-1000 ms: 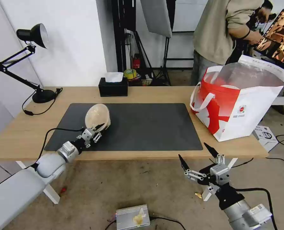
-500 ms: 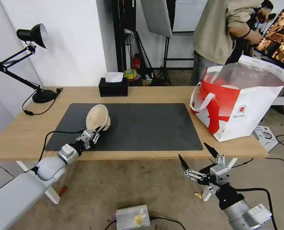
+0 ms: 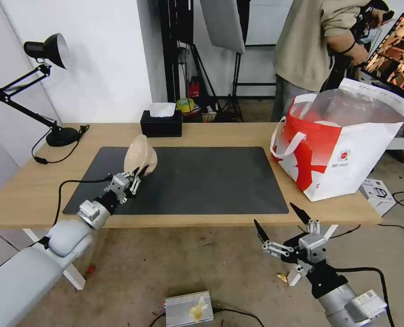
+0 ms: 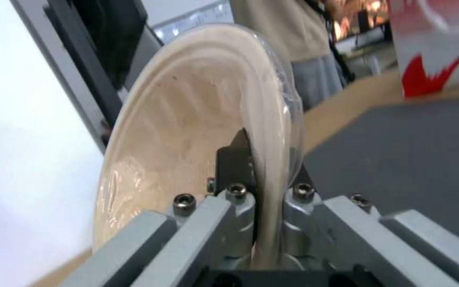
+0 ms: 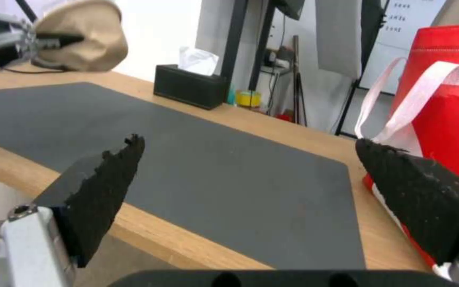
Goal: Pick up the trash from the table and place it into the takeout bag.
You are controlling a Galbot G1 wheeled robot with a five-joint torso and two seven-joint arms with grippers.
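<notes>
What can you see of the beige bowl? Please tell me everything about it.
The beige bowl is shallow and round, of thin, slightly glossy material that looks like plastic or pulp, with faint ribs inside. It looks empty. It is tipped on edge, nearly upright, lifted above the left part of the dark mat. The left gripper is shut on its rim, one finger inside and one outside. Nothing else touches it. The bag stands far off at the table's right end.

Beige bowl (image 3: 140, 154) held on edge above mat (image 3: 202, 181).
</notes>
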